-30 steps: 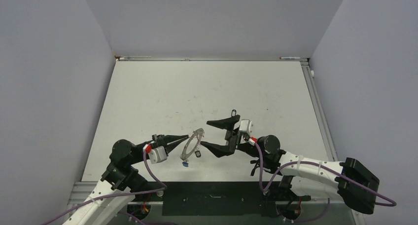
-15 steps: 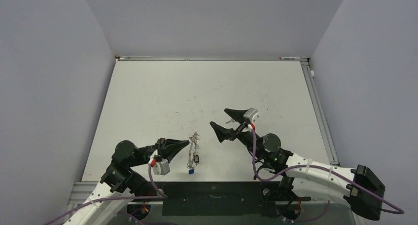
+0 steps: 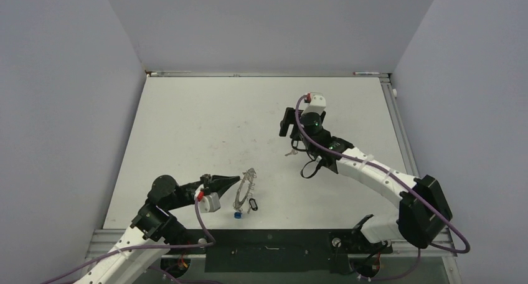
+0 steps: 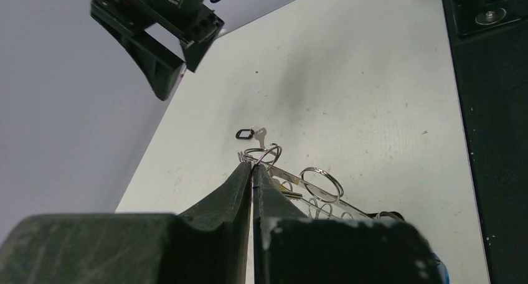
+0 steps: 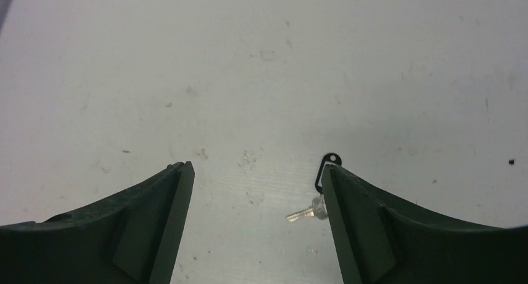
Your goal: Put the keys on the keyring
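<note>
Right gripper (image 5: 256,172) swung away from keyring (image 3: 244,187), jaws spread above loose key (image 5: 308,213); key lies slantwise beside one finger; left gripper (image 4: 252,172) pinches keyring.

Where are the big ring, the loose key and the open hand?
keyring (image 3: 249,172), top view, upper rim.
loose key (image 5: 304,215), right wrist view, silver blade.
right hand (image 5: 256,167), right wrist view, midway between fingertips.
</note>
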Robot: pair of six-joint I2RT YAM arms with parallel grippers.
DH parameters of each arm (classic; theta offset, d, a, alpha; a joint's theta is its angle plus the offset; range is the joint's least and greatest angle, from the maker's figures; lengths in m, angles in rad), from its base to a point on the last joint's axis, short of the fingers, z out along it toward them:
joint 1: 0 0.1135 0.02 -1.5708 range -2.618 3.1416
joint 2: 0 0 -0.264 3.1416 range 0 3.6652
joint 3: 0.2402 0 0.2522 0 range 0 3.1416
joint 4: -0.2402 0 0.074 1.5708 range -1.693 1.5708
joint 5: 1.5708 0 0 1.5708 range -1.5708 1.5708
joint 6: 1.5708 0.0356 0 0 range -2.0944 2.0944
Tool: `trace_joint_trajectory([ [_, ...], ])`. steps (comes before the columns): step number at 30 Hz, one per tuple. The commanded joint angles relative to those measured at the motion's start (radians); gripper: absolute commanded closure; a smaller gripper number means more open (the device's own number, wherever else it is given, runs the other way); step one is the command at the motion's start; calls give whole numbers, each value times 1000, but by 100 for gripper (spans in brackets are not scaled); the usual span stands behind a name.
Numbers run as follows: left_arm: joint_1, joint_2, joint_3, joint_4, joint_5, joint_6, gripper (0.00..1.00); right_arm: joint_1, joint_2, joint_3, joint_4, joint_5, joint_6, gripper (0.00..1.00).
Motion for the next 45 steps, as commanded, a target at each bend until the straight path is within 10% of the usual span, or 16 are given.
trace_joint_trajectory([
  [1, -5, 1, 12, 60, -93, -78, 100, -48, 143, 113, -269, -51, 134, 22],
  [23, -7, 13, 35, 3, -151, -116, 100, -251, 425, 136, -245, -445, -131, 67],
  [45, -65, -24, 1, -14, -250, -49, 100, -263, 377, 67, -193, -478, -150, 70],
])
